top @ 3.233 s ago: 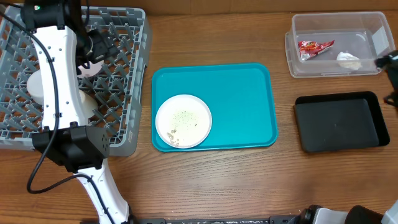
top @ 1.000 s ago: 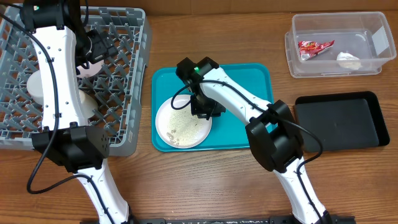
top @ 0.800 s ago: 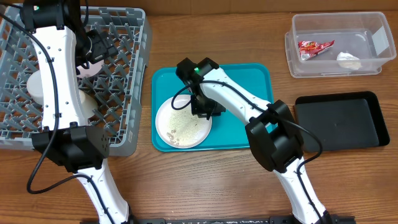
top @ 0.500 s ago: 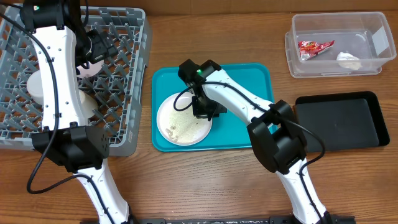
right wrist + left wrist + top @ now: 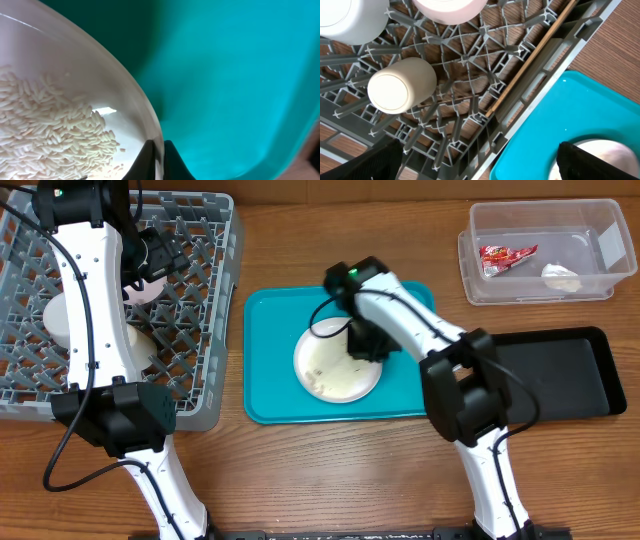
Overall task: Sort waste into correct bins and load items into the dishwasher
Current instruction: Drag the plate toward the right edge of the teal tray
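Overhead, wrapper (image 5: 507, 256), tissue (image 5: 561, 276) in tub (image 5: 540, 297), rice (image 5: 318, 385) on plate (image 5: 345, 358)

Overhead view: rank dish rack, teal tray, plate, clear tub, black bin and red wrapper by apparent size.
1. grey dish rack
2. teal tray
3. clear tub and black bin: they look alike, so not ranked against each other
4. plate
5. red wrapper
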{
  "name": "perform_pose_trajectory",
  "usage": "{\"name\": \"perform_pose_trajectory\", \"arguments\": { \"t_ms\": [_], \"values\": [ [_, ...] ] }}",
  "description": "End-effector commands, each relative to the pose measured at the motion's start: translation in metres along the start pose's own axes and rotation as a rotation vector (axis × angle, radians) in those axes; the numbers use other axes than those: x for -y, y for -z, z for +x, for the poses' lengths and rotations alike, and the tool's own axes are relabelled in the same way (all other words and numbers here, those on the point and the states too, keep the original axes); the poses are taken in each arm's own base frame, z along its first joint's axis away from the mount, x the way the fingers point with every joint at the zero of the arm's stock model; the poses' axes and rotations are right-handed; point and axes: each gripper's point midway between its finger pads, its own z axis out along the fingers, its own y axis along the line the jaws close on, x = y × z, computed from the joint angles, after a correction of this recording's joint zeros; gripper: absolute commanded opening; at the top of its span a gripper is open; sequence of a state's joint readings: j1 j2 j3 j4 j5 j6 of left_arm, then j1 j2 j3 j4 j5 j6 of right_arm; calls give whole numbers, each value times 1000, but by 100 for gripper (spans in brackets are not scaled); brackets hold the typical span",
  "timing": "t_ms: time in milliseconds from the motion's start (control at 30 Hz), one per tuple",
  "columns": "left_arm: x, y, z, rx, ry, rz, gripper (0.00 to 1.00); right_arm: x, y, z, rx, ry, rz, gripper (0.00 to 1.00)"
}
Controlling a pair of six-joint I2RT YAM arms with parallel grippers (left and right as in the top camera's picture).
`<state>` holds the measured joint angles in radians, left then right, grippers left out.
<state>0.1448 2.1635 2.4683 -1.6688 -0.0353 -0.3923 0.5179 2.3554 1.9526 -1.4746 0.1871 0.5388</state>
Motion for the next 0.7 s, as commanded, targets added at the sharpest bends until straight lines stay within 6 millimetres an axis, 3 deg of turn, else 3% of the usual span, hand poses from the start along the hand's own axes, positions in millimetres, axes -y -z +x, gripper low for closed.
{"name": "perform_pose_trajectory", "arguments": {
  "t_ms": [0, 67, 200, 333, 567, 667],
  "values": [
    [-2, 14, -2, 41, -7, 2, 100, 31, -12, -18, 12, -45, 89, 18],
    [-2, 14, -2, 41, -6, 2, 100, 41, -13, -20, 2, -46, 102, 34],
    [-2, 14, -2, 41, -7, 2, 100, 68, -7, -18, -36, -69, 153, 34],
    [-1, 14, -2, 40, -7, 3, 100, 83, 12, -14, -68, -83, 168, 33],
    [-2, 14, -2, 41, -7, 2, 100, 57, 67, -15, 46, -65, 1, 30],
    [-2, 14, -2, 41, -7, 2, 100, 26, 99, -2, 80, -31, -143, 31]
  ]
}}
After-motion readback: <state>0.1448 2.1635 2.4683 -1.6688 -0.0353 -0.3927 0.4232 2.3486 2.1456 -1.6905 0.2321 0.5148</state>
